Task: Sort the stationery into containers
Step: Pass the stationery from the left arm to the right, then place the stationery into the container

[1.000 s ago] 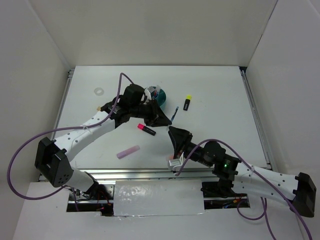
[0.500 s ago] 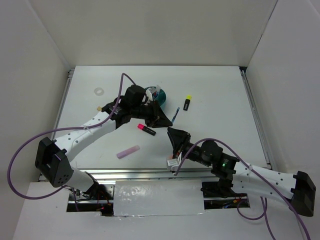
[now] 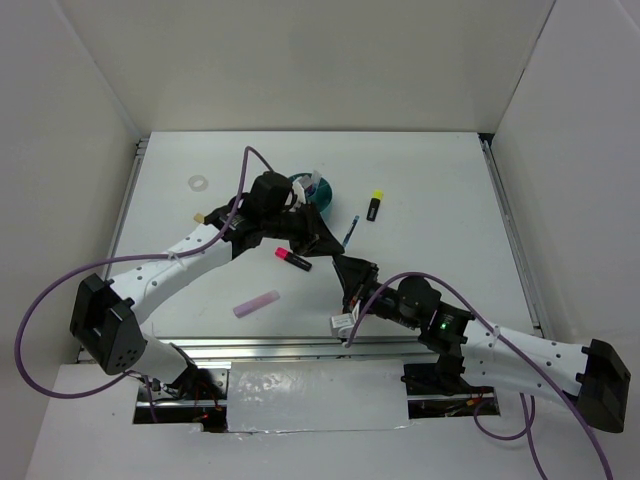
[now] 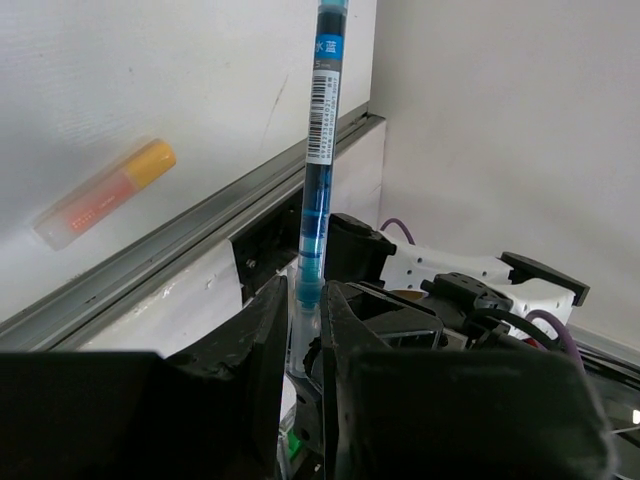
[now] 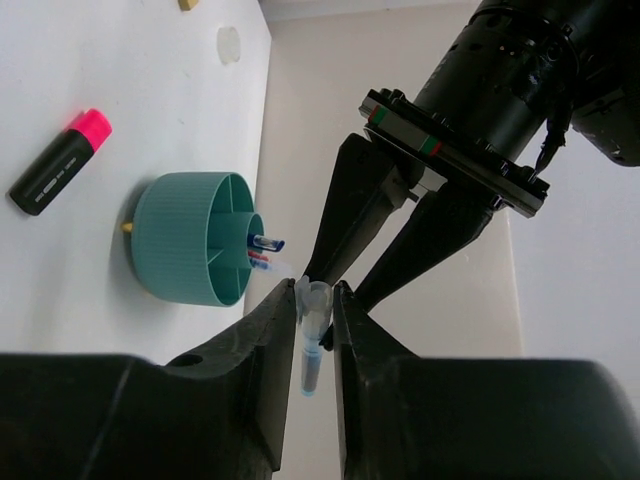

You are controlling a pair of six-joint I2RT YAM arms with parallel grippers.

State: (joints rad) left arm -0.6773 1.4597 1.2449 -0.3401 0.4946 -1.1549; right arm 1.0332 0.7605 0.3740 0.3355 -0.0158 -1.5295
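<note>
Teal organizer (image 3: 322, 192) sits mid-tabletop in the top view, half under the left arm. Over the last second the right arm has barely moved, and the right gripper (image 3: 347, 265) now meets the left gripper (image 3: 332, 248) tip to tip. The blue pen (image 3: 350, 231) sticks out beside that meeting point, off the tabletop (image 3: 440, 180). Pink-capped highlighter (image 3: 293, 259), lilac stick (image 3: 256, 304) and yellow-capped highlighter (image 3: 375, 206) lie loose.

Left wrist: my left jaws are clamped on the pen's lower barrel and the shaft runs up out of frame. An orange stick (image 4: 100, 194) lies on the tabletop beyond.

Right wrist: my right jaws are pressed together on the pen's clear end, with the left fingers converging just opposite. The organizer stands apart to the left, a blue and a red pen already in one compartment.

Reading: this looks like a mid-air hand-over with both arms on one pen. It is not yet sorted, and one side must let go first.
</note>
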